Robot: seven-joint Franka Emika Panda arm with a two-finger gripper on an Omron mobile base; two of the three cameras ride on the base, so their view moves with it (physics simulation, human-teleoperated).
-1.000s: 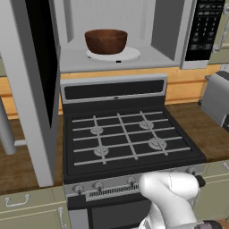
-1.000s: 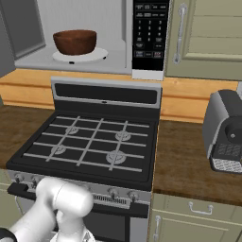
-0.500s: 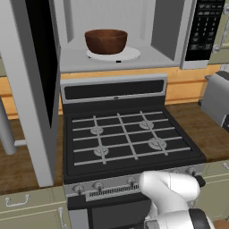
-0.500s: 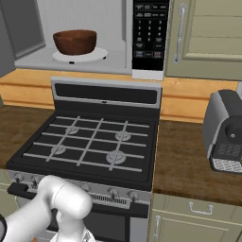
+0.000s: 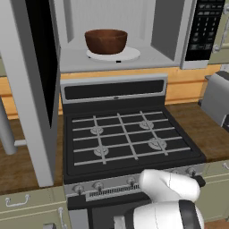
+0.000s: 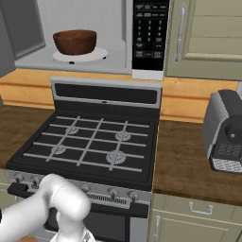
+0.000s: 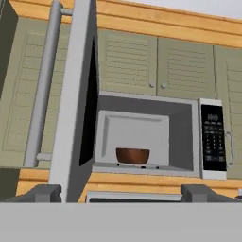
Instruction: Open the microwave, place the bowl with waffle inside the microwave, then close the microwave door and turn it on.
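The microwave point(image 5: 179, 40) hangs above the stove with the microwave door point(image 5: 31, 89) swung wide open to the left, its bar handle point(image 7: 45, 85) facing outward. Inside, the dark reddish-brown bowl point(image 5: 106, 40) point(image 6: 74, 41) point(image 7: 133, 155) stands upright on the white turntable point(image 5: 129, 54). The waffle is hidden inside the bowl. My gripper point(image 7: 124, 196) is open and empty, low and well back from the oven, looking up at the cavity. The black keypad point(image 6: 150, 30) is on the right of the oven front.
A black gas stove point(image 5: 127, 138) with grey grates lies directly below the microwave, knobs along its front. A grey coffee machine stands on the wooden counter point(image 6: 184, 160) to the right. Beige cabinet doors point(image 6: 208, 33) flank the oven. My white arm point(image 5: 165, 201) sits low before the stove.
My arm's white elbow has shifted slightly in front of the stove. The bowl, the turntable and the open door have stayed where they were.
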